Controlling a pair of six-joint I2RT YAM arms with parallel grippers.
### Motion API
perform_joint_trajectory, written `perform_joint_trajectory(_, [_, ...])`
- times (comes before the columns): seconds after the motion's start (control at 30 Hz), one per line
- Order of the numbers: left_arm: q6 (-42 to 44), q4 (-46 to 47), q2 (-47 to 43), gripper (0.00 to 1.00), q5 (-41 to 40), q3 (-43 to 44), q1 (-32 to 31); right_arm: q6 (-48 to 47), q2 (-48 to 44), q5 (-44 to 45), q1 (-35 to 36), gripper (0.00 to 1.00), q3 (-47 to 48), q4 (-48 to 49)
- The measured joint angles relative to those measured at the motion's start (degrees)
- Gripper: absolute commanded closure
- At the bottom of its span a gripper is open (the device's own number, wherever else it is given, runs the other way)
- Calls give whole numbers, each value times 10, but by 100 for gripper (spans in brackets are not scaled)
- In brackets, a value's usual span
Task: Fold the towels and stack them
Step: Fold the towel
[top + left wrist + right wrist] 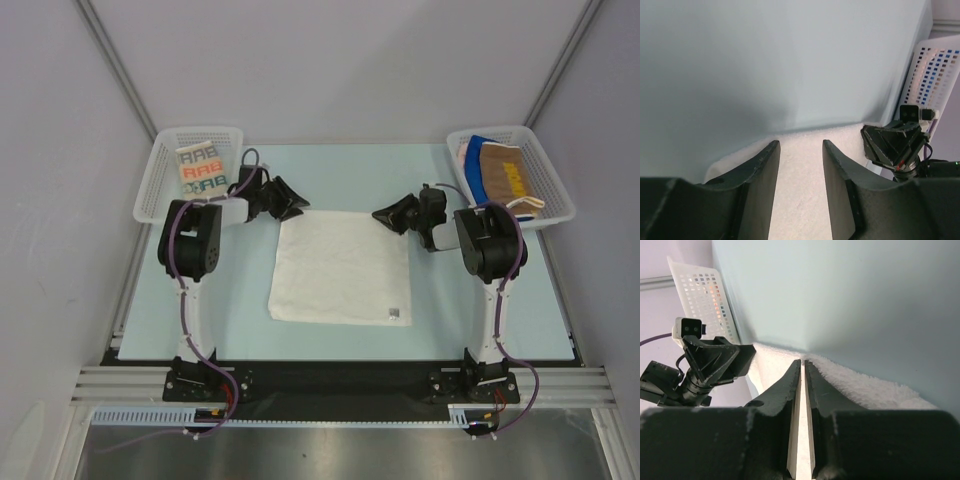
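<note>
Stacked towels (503, 176) half-hidden in basket (557, 190)

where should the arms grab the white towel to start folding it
Pinch the white towel at its two far corners, one per arm, coming low from the far edge. It lies flat and spread, so only the edges can be pinched, and the left gripper and right gripper sit by those corners.

A pale blue desk (340, 170) is enclosed by plain pale grey walls (330, 60), joined at the corners by slim metal struts (118, 68). An aluminium rail (340, 385) is fixed along its near edge. Everything is lit softly and evenly.
</note>
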Motion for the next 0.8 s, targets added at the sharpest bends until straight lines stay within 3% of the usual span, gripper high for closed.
perform_joint_trajectory(0.8, [89, -111, -19, 55, -122, 42, 28, -123, -10, 21, 0, 87, 91, -170])
